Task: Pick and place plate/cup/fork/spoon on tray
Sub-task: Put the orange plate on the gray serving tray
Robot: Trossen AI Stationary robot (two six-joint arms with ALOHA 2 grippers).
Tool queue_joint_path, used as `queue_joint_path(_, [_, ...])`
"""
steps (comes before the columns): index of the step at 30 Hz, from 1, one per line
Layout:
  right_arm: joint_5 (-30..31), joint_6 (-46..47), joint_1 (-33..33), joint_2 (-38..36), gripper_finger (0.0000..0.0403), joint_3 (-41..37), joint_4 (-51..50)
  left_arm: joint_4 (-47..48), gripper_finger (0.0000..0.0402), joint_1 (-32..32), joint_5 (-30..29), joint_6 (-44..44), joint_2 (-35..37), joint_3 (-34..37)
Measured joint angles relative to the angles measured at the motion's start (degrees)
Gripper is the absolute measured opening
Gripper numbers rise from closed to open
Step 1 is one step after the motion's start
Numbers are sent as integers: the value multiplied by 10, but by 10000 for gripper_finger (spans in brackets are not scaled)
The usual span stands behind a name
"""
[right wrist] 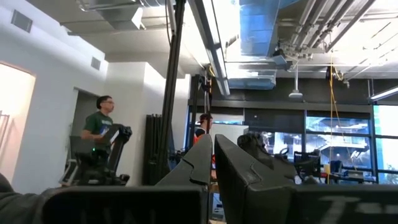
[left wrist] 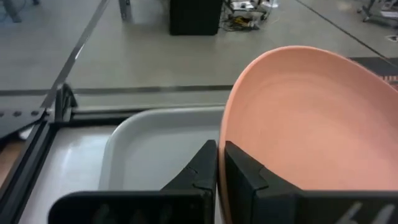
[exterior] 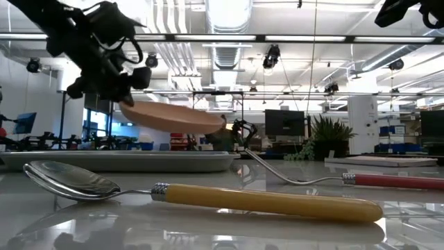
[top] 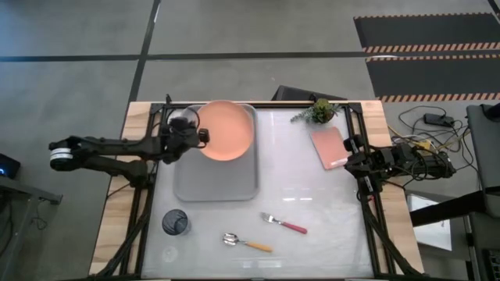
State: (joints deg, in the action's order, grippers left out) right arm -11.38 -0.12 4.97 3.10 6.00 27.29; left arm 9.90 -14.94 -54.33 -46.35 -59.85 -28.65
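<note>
The left end effector (top: 201, 136) is clamped on the plate's (top: 228, 129) left rim, holding it tilted above the tray's (top: 215, 183) far end. The right end effector (right wrist: 213, 163), fingers together, waits at the worktop's right edge.

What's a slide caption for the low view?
Left gripper holds the plate tilted above the tray; spoon in foreground.
</note>
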Motion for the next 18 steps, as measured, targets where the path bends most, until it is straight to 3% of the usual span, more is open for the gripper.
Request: queue_joint_path(18, [0, -5, 0, 0, 9, 0, -2, -9, 0, -54, -15, -89, -61, 53])
